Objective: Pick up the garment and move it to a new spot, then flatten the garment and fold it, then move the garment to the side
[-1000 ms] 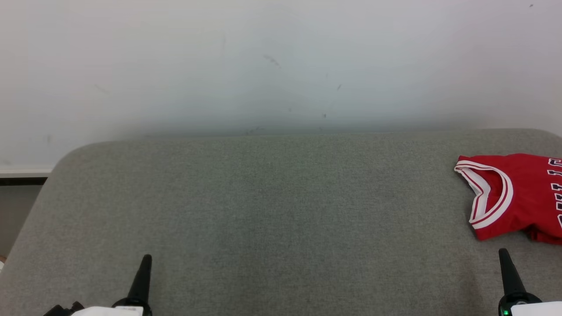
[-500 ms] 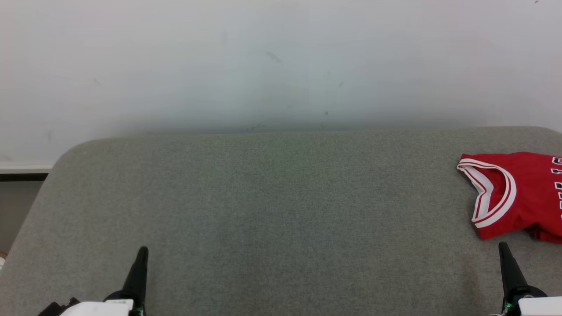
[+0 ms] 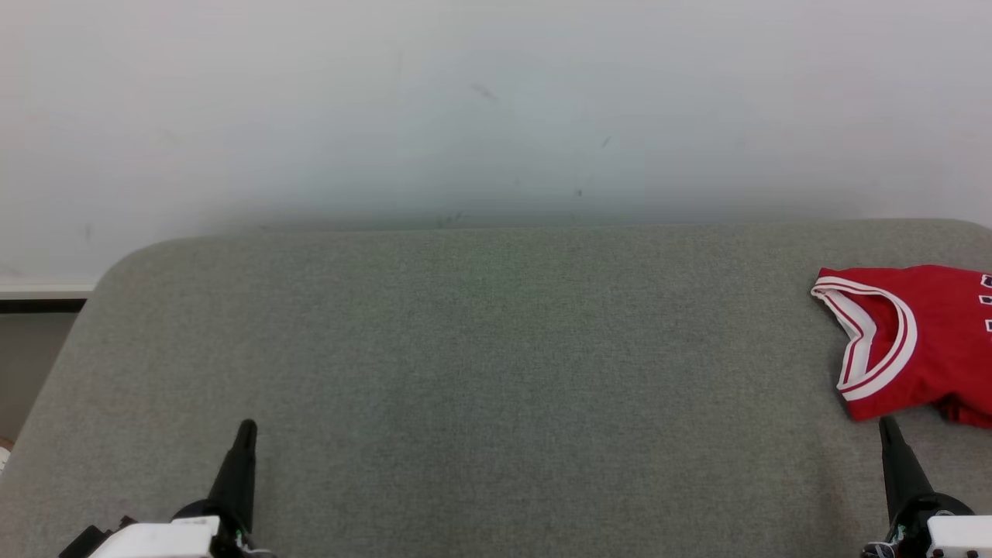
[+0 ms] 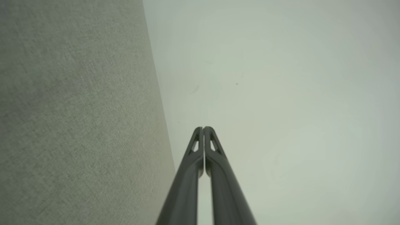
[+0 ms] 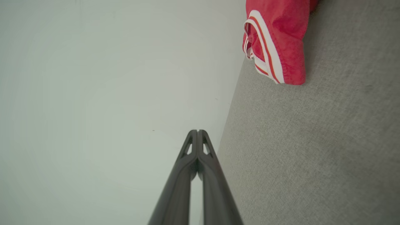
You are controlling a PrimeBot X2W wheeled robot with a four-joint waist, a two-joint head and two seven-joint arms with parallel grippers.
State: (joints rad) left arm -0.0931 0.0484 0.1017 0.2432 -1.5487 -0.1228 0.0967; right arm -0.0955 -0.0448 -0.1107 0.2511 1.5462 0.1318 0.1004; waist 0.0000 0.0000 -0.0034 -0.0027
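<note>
Head camera has shifted: the scene slid up and right in view, and both grippers poke further in. Jaws on left gripper (image 3: 247, 426) and right gripper (image 3: 886, 423) are clenched, empty. The garment (image 3: 930, 333), a red jersey, lies at the worktop (image 3: 496, 349) right end, just past the right gripper's tip. Likely light, limp, slick; pinch the white-trimmed neckline or shoulder. Body and lettering run off-frame; lay unclear.

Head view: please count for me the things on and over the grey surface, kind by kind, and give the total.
Red garment: 1
Grippers, fingers shut: 2 (left gripper, right gripper)
Total: 3
</note>
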